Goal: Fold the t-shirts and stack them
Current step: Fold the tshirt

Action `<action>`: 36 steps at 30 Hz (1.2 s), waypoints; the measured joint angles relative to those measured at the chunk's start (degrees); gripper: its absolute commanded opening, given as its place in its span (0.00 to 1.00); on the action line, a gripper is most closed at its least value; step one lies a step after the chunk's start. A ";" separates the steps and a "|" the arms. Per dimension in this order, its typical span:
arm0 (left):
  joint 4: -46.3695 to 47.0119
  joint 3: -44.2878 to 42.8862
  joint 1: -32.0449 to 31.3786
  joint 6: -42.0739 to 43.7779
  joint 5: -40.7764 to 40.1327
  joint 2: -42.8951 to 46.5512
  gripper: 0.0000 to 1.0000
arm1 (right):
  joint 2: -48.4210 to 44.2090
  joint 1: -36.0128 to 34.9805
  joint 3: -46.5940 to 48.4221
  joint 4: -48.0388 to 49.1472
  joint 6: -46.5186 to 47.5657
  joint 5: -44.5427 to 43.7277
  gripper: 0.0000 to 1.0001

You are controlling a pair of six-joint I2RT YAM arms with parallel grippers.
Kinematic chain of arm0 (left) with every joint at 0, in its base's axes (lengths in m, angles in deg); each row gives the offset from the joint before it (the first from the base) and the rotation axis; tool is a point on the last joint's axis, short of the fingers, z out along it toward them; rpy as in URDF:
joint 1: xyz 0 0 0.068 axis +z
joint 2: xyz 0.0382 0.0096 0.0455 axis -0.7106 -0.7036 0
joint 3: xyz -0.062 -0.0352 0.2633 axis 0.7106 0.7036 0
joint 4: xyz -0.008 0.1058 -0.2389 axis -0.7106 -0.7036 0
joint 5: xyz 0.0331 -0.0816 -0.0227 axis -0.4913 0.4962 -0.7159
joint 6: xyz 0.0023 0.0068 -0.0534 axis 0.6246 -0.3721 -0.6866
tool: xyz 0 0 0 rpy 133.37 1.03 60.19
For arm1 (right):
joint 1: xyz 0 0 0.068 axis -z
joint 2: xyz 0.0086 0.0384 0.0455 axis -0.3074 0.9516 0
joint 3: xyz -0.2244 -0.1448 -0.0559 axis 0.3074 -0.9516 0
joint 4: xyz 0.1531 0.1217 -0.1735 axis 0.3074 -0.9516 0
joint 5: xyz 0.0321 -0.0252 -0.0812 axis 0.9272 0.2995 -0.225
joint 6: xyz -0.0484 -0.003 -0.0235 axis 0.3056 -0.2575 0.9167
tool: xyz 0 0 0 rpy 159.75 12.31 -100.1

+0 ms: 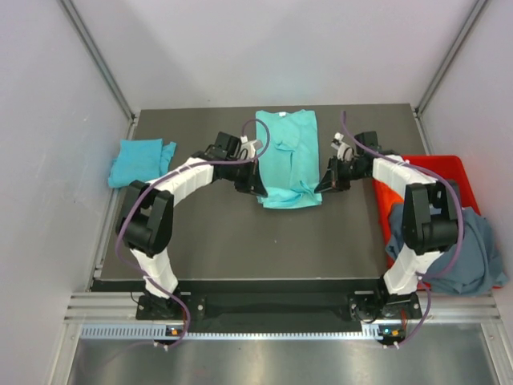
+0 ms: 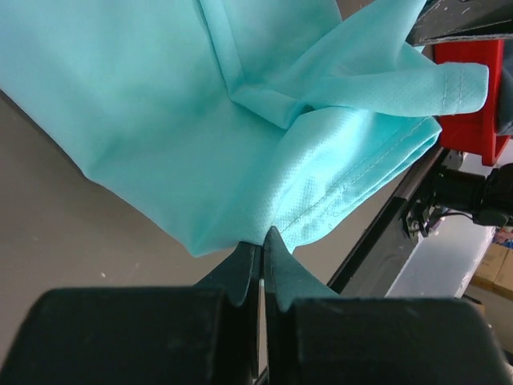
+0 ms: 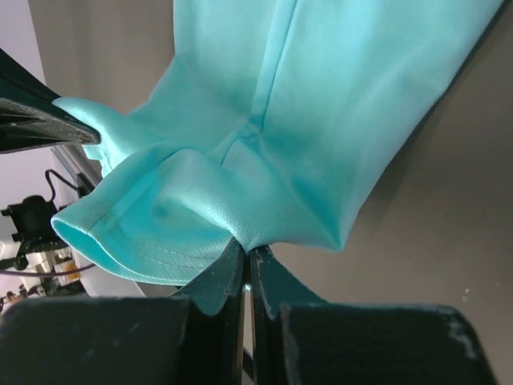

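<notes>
soft-sheen cloth mint t-shirt (image 1: 288,156), matt table (image 1: 240,241)

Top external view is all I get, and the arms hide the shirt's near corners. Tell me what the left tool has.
Observer: In its wrist view the left tool is shut on a thin pinch of the mint-teal t-shirt, right beside the stitched hem.
Operator: Now give me the right one.
Observer: The right tool is shut too, pinching the same shirt at a bunched corner. There the hem curls open just left of its fingertips.
</notes>
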 measured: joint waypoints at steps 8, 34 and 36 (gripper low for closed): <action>-2.80 -8.90 0.39 2.25 -1.70 -8.81 0.00 | 7.04 0.28 8.63 2.86 -1.05 -0.09 0.00; -4.57 -29.49 2.27 5.60 -10.58 -17.03 0.00 | 13.38 1.42 22.10 9.35 -5.18 -1.92 0.00; -4.66 -29.49 2.27 5.57 -10.60 -17.11 0.00 | 13.79 1.42 23.41 10.60 -6.34 -1.86 0.00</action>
